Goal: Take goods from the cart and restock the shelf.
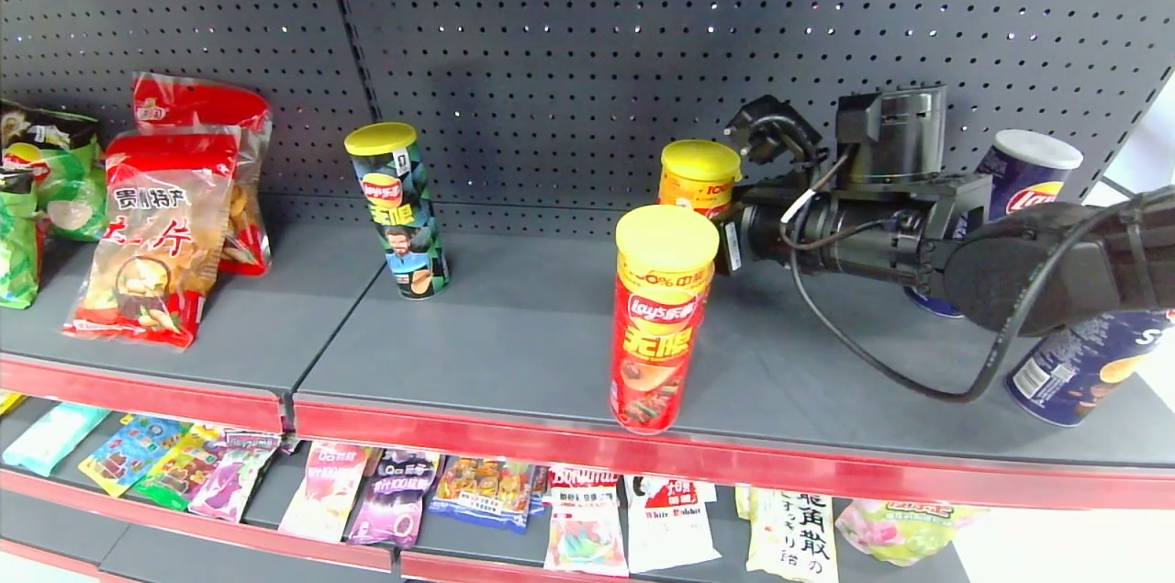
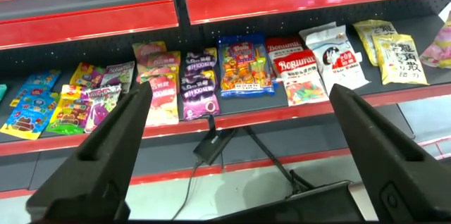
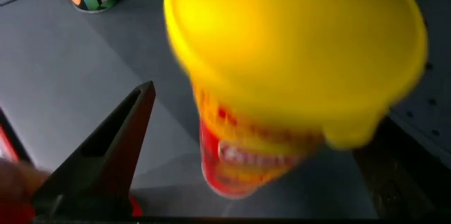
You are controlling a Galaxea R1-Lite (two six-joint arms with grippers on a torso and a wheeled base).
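Several cans stand on the shelf (image 1: 514,335); the right pincer (image 1: 730,239) sits just beside an orange can (image 1: 699,174) near the back, its visible finger (image 3: 120,139) clear of the can, so the pincer reads as parted and this can looks placed. The left pincer (image 2: 239,90) hangs spread and empty before the lower shelf (image 2: 282,113); more restocking probably remains.

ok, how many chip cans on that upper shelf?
5: green can back left; red can front centre; yellow can behind it, by the right gripper; blue can back right; second blue can front right. The arm could hide more.
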